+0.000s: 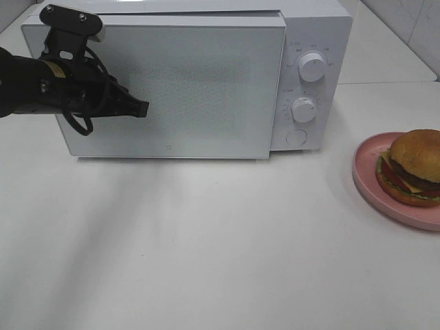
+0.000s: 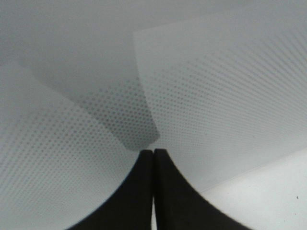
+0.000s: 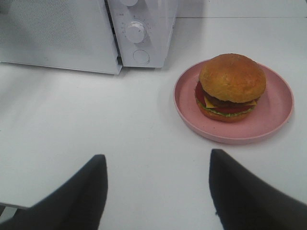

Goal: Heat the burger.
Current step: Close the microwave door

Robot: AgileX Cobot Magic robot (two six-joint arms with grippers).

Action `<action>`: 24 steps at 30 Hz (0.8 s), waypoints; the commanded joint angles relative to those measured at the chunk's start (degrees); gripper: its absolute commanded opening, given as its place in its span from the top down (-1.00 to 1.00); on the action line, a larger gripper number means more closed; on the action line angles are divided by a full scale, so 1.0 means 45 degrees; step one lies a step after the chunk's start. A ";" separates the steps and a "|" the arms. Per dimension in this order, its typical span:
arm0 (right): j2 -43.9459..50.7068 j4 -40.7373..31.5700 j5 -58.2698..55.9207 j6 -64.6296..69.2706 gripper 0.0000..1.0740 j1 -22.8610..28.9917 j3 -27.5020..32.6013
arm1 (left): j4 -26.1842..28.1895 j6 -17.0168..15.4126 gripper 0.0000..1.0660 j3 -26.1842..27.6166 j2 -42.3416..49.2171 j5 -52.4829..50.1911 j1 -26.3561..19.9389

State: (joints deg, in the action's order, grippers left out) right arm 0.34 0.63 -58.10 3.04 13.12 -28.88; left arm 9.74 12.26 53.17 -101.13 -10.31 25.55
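Note:
The burger (image 1: 416, 167) (image 3: 231, 86), golden bun over patty, cheese, tomato and lettuce, sits on a round pink plate (image 1: 368, 182) (image 3: 271, 120) at the table's right edge. A white microwave (image 1: 206, 75) (image 3: 72, 33) stands at the back with its door slightly ajar. My left gripper (image 1: 141, 108) (image 2: 153, 152) is shut, its fingertips pressed together right at the door's dotted front, on the left part. My right gripper (image 3: 158, 160) is open and empty, hovering over bare table short of the plate; it is out of the high view.
The microwave's two knobs (image 1: 313, 67) (image 1: 303, 108) and round button (image 1: 296, 137) are on its right panel. A tiled wall (image 1: 412, 20) rises at the back right. White tabletop (image 1: 206, 240) lies in front of the microwave.

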 commanded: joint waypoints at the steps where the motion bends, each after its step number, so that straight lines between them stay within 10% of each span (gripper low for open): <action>1: 0.0267 0.0038 0.0153 -0.0051 -0.12 -0.0064 0.0000 | 0.0051 -0.0191 1.00 0.0866 -0.0433 -0.0420 0.0000; 24: 0.0267 0.0038 0.0153 -0.0051 -0.12 -0.0064 0.0000 | -0.0038 -0.0306 1.00 0.4635 -0.3018 -0.0344 0.1592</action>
State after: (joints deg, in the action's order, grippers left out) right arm 0.34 0.63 -58.10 3.04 13.12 -28.88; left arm 9.57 11.34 71.39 -114.82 1.15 34.43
